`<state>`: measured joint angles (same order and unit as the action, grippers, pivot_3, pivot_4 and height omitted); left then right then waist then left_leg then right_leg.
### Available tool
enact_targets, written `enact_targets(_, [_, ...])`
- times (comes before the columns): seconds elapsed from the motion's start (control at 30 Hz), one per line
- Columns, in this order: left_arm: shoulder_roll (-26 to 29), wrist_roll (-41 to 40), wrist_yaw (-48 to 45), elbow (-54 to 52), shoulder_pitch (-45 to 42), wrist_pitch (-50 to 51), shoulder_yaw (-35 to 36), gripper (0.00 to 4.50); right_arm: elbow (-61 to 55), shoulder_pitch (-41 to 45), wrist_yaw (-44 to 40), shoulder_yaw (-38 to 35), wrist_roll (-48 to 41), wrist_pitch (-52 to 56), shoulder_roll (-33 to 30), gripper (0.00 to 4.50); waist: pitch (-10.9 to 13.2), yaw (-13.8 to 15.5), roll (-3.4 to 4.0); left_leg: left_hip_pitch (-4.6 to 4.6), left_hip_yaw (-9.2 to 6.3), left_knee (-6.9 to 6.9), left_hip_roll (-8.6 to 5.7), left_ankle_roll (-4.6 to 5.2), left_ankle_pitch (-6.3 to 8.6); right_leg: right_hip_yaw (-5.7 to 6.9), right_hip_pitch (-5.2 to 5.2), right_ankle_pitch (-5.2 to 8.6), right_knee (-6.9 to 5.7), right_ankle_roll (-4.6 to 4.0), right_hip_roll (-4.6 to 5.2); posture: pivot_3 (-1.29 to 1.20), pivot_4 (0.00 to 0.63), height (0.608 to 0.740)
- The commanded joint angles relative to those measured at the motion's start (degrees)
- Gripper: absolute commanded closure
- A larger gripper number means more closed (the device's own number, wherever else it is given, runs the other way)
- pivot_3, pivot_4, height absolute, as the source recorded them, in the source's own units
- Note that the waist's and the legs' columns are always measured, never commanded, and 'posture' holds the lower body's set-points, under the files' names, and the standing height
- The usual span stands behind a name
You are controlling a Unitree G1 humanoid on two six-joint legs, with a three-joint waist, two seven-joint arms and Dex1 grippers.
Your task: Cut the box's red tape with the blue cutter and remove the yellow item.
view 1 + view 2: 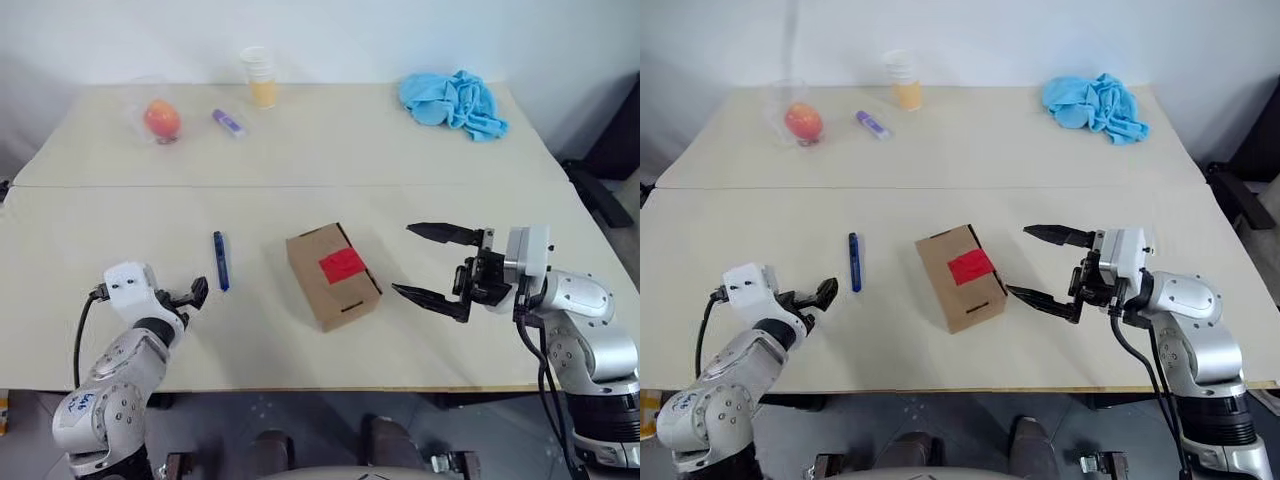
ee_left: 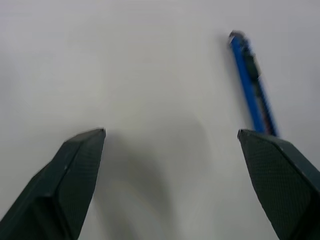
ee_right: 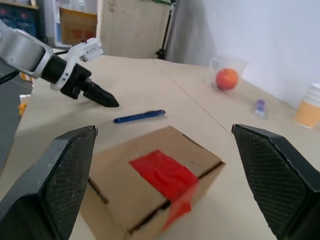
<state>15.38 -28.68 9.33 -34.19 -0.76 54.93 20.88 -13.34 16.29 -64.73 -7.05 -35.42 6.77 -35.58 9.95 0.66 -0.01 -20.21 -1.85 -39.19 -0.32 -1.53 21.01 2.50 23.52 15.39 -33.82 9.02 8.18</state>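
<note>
- We see the box (image 1: 332, 276) at the centre of the head view, lying on the surface (image 1: 300, 170) with the red tape (image 1: 342, 265) across its top seam, facing up where a blade could reach it.
- In the right wrist view one tape corner looks peeled and hangs over the box's edge; whether the seam is cut through we cannot tell, and the flaps look closed, so we judge the yellow item to be inside.
- The blue cutter (image 1: 221, 260) lies flat just left of the box, free of both tools.
- The left tool (image 1: 197, 292) sits lower left, just short of the cutter, fingers apart and empty.
- The right tool (image 1: 432, 263) waits right of the box, fingers wide and pointed at it, likely ready to steady it.
- Fruit (image 1: 162, 119), cup (image 1: 262, 78) and cloth (image 1: 455, 103) stay along the far edge, out of the way.
</note>
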Motion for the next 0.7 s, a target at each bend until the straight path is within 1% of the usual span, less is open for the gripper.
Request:
enact_targets(0.03, [4.0,6.0,-2.6,-3.9,1.1,-4.9,-7.2,0.01,-3.2,1.9,3.3,-2.3,-5.9,4.3,1.0,0.00,0.0,0.3,-0.02,0.00,0.00,0.00,0.01,0.00,0.00,0.00,0.00,-0.01,0.02,-0.02,0.00,0.00,0.150,0.740])
enact_targets(0.13, [1.6,6.7,-1.6,-3.8,0.0,-4.8,-9.7,0.01,-3.5,2.0,1.7,-1.6,-5.5,4.9,-0.3,0.00,0.0,0.8,-0.01,-0.02,-0.02,0.00,0.01,0.02,0.02,0.01,-0.01,-0.02,0.05,-0.03,0.01,0.00,0.150,0.740])
enact_targets(0.23, [0.0,9.4,0.1,-3.6,-1.2,-3.6,-12.7,0.01,-3.8,1.7,0.5,-1.4,-5.3,5.2,-1.1,0.00,0.0,0.8,-0.02,-0.06,-0.01,0.00,0.00,0.05,0.03,0.02,0.02,-0.02,0.06,-0.02,0.01,0.00,0.150,0.740])
enact_targets(0.33, [-3.4,12.5,3.5,-0.5,-3.0,-2.8,-14.1,0.01,-3.8,1.4,0.0,-1.8,-5.6,5.6,-1.4,0.00,0.0,0.8,-0.02,-0.06,0.01,0.01,0.00,0.06,0.03,0.03,0.02,-0.02,0.06,-0.02,0.00,0.00,0.150,0.740])
enact_targets(0.47, [-6.7,15.1,5.0,3.1,-4.9,-3.0,-14.8,0.01,-4.0,1.5,-0.5,-2.1,-5.7,6.1,-1.8,0.00,0.0,0.7,-0.02,-0.04,0.04,0.01,0.00,0.06,0.03,0.03,0.02,-0.03,0.05,0.00,-0.02,0.00,0.150,0.740])
enact_targets(0.53, [-9.9,16.4,7.1,5.4,-6.0,-3.7,-14.1,0.01,-3.9,1.6,-0.7,-2.3,-5.8,6.1,-2.0,0.00,0.0,0.8,-0.02,-0.03,0.05,0.01,0.00,0.07,0.03,0.03,0.01,-0.04,0.04,0.00,-0.01,0.00,0.150,0.740])
enact_targets(0.7, [-10.8,19.2,6.2,9.5,-8.5,-4.0,-15.2,0.01,-4.1,1.5,-1.0,-2.5,-6.0,6.2,-2.4,0.00,0.0,0.9,-0.02,0.00,0.05,-0.01,-0.01,0.07,0.01,0.03,-0.03,-0.04,0.02,0.02,-0.01,0.00,0.150,0.740])
